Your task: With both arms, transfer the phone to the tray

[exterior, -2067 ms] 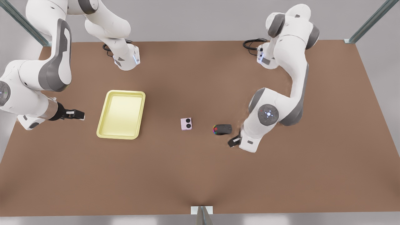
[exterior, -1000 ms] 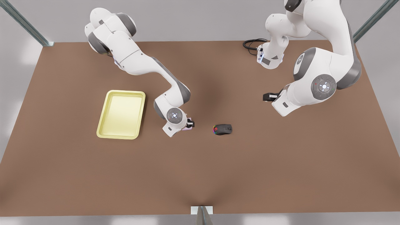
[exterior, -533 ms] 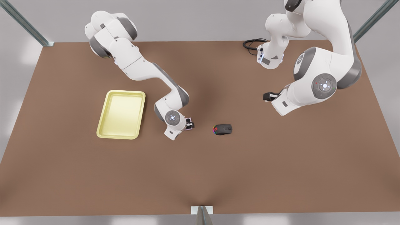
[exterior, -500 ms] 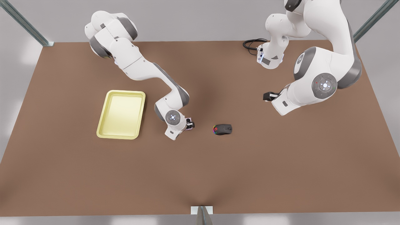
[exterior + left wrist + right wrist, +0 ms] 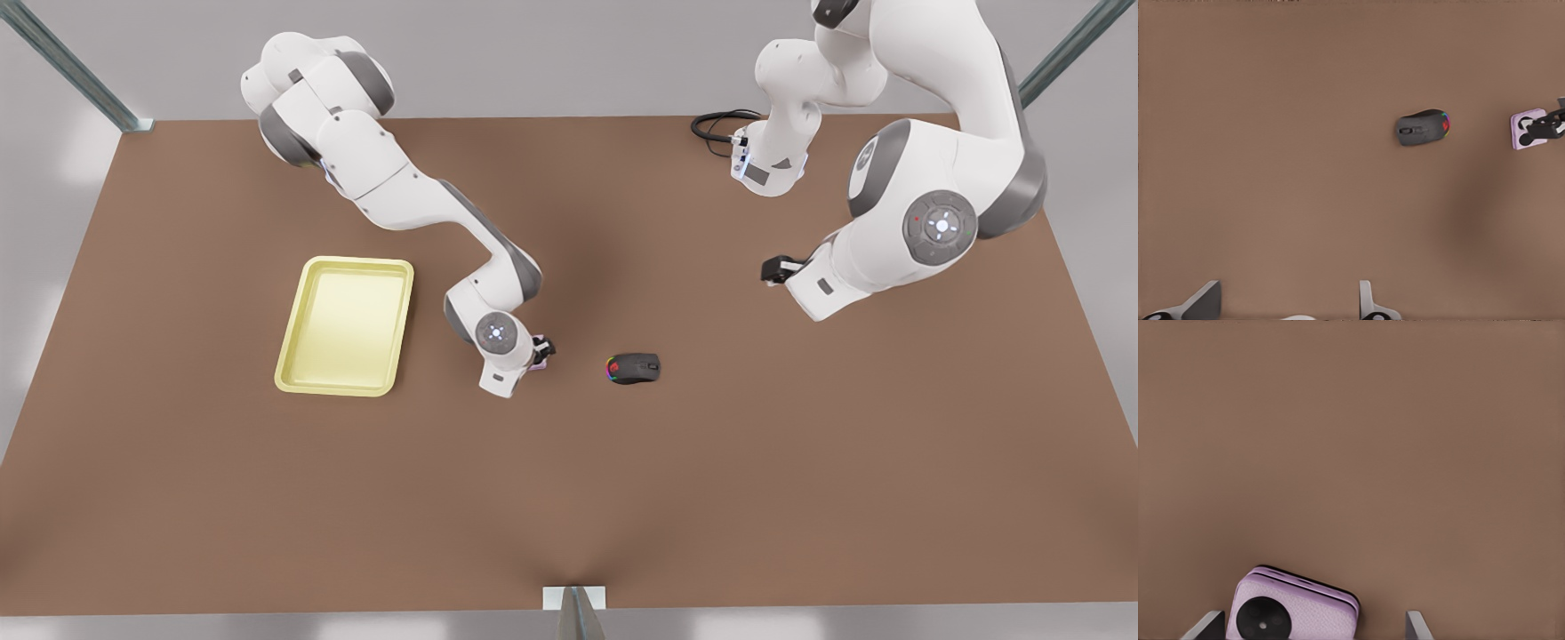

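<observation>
The pale pink phone (image 5: pixel 1295 608) lies flat on the brown table, its two black circles facing up. My right gripper (image 5: pixel 1313 615) is lowered over it and open. The phone sits between the two fingers, closer to one of them, and I see no contact. In the front view this is the arm on the front view's left; its gripper (image 5: pixel 542 349) covers most of the phone (image 5: pixel 536 363). The pale yellow tray (image 5: pixel 307 378) lies further to the front view's left. My left gripper (image 5: pixel 773 269) hangs open, high over the table on the front view's right, with the phone (image 5: pixel 1521 130) far off.
A black mouse (image 5: pixel 634 367) with rainbow lights sits just to the front view's right of the phone, also seen as the mouse (image 5: pixel 1423 127). A black cable (image 5: pixel 711 124) coils by the far arm base. Bare brown table stretches toward the front edge.
The right arm's wrist has shifted slightly toward the front view's right over the phone. The left gripper has drifted a little to the front view's right and back.
</observation>
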You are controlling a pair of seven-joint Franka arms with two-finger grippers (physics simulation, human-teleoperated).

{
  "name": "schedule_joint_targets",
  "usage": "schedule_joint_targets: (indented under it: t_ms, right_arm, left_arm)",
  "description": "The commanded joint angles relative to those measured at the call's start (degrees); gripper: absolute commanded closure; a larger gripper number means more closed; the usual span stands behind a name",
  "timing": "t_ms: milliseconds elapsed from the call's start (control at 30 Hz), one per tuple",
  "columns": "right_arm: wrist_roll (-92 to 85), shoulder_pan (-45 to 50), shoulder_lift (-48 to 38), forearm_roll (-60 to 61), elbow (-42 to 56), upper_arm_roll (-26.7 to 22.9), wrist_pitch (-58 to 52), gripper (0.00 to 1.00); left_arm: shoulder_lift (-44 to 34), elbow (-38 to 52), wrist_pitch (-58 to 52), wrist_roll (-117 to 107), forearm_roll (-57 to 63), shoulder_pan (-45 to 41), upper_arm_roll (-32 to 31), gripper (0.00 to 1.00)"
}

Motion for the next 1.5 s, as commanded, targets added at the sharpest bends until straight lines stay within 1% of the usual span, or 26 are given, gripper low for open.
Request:
schedule_joint_targets:
  t_ms: [0, 67, 233, 400, 433, 633, 767, 1467]
  right_arm:
    - [-7.9, -0.2, -0.2, 0.0, 0.0, -0.3, -1.0, 0.00]
    - [-5.5, 0.4, -0.3, -0.2, 0.1, -0.4, -1.0, 0.00]
    - [8.8, 0.6, -1.0, -0.4, -0.7, 0.1, -1.8, 0.00]
    - [12.4, 0.6, -1.4, -0.4, -0.8, 0.1, -2.1, 0.00]
    - [15.4, 2.3, -1.2, -0.5, -0.5, 0.0, -1.7, 0.00]
    - [17.2, 4.1, -1.1, -0.6, 0.0, -0.3, -1.5, 0.00]
    - [17.3, 3.8, -0.9, -3.6, -1.6, -0.4, -0.8, 0.00]
    - [17.2, 3.8, 0.4, -3.9, -1.7, -0.5, -0.1, 0.00]
  left_arm:
    - [-0.1, 0.0, -0.2, 1.3, 1.1, 0.0, 0.0, 0.00]
    - [-0.3, 0.0, -0.6, 1.8, 0.9, 0.0, 0.0, 0.00]
    - [-0.5, 0.0, -0.6, 2.0, 1.0, 0.0, 0.0, 0.00]
    - [-0.4, 0.0, -0.7, 2.0, 1.0, 0.0, 0.0, 0.00]
    - [-0.4, 0.0, -0.7, 2.0, 1.0, 0.0, 0.0, 0.00]
    - [-0.2, -0.1, -0.7, 1.9, 1.0, 0.0, 0.0, 0.00]
    - [-0.1, -0.1, -0.7, 1.8, 0.9, 0.0, 0.0, 0.00]
    - [0.1, -0.2, -0.7, 1.9, 0.9, 0.0, 0.0, 0.00]
